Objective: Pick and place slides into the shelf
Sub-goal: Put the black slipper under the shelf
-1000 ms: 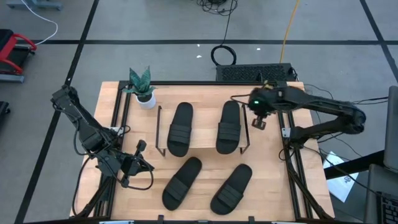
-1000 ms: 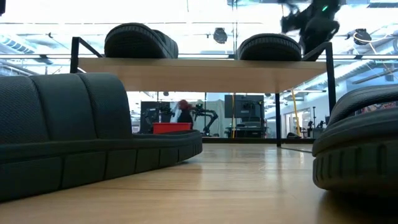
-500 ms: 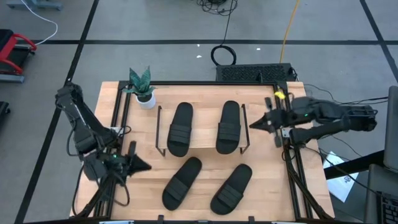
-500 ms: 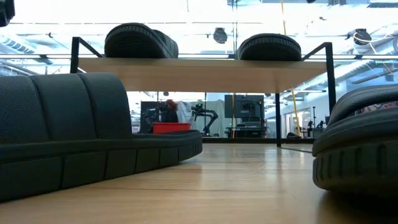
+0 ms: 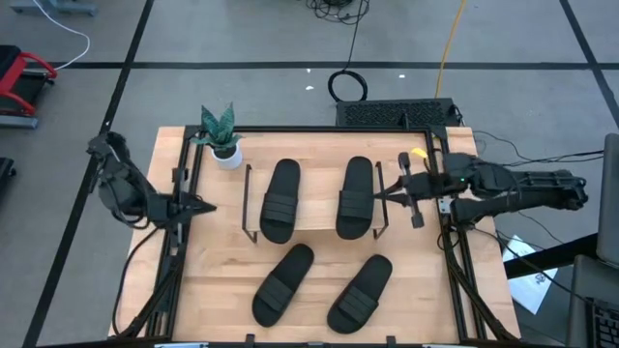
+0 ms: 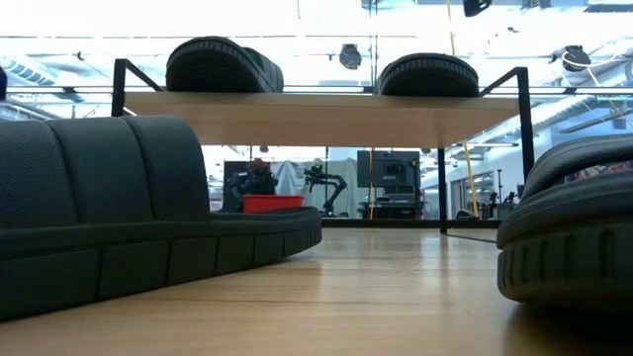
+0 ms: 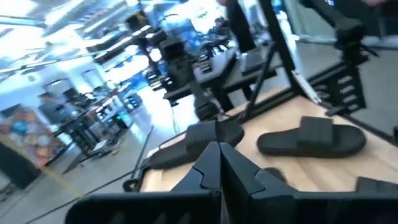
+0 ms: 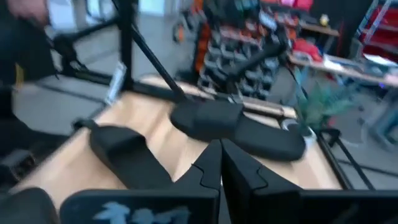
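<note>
Left gripper (image 5: 201,206): fingers pressed together and holding nothing, still moving above the left edge of the table (image 5: 222,290), pointing inward. Right gripper (image 5: 382,196): likewise drawn together and empty, lying level at the right end of the shelf (image 6: 316,104), its tip just beside the shelf's right side frame. In both wrist views you can see the two dark fingers meeting in a point.

Progress, as you may judge it: about half done. Two slides rest on the shelf top, the left shelf slide (image 5: 281,200) and the right shelf slide (image 5: 356,196), lying side by side and roughly parallel, well apart from each other. Two remain on the tabletop nearer the front edge: the front left slide (image 5: 282,283) and the front right slide (image 5: 360,293), both angled. These two are what is left for you to move.

Appearance: all four slides are matte black, elongated ovals with one wide ribbed strap across each. A potted plant (image 5: 220,133) stands at the back left corner, apart from the shelf.
</note>
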### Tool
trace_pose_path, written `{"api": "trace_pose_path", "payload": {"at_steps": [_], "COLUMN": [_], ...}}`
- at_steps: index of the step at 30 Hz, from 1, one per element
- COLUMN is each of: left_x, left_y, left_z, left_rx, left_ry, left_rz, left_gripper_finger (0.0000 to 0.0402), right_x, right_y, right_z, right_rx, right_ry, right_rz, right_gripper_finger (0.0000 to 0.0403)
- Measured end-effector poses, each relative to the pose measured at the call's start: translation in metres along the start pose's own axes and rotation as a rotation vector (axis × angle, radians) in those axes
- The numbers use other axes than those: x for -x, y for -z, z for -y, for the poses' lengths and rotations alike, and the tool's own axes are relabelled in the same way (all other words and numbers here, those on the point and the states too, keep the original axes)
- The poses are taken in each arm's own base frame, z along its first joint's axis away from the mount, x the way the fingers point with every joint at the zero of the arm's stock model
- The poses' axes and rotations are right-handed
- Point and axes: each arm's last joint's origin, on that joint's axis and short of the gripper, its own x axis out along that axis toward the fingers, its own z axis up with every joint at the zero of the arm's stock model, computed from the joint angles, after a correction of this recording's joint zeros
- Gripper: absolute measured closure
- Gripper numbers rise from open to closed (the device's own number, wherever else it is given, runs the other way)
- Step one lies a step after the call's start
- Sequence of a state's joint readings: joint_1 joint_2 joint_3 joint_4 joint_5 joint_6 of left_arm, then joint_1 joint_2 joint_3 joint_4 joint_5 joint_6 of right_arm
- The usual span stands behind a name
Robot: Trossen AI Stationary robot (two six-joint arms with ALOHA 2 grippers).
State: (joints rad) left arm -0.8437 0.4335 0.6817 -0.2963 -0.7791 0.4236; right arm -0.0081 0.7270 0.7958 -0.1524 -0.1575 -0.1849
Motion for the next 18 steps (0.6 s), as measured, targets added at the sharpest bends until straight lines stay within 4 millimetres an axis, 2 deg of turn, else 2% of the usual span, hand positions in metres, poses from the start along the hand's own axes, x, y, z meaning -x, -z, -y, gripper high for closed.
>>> {"api": "trace_pose_path", "payload": {"at_steps": [5, 8, 13, 18], "left_x": [0.005, 0.008, 0.016, 0.019], "left_y": [0.03, 0.04, 0.051, 0.059], "left_z": [0.009, 0.011, 0.008, 0.012], "left_rx": [0.044, 0.079, 0.14, 0.168], "left_ry": [-0.112, -0.146, -0.223, -0.213], "left_rz": [0.044, 0.074, 0.063, 0.063], "left_gripper_finger": [0.0401, 0.0401, 0.0401, 0.0401], "right_x": [0.013, 0.018, 0.022, 0.027], "right_y": [0.017, 0.033, 0.06, 0.08], "right_z": [-0.006, -0.01, -0.016, -0.021], "right_rx": [-0.038, -0.068, -0.132, -0.151], "right_ry": [-0.009, -0.01, -0.013, -0.021], "right_rz": [0.116, 0.117, 0.121, 0.161], "right_gripper_finger": [0.0403, 0.0403, 0.0403, 0.0403]}}
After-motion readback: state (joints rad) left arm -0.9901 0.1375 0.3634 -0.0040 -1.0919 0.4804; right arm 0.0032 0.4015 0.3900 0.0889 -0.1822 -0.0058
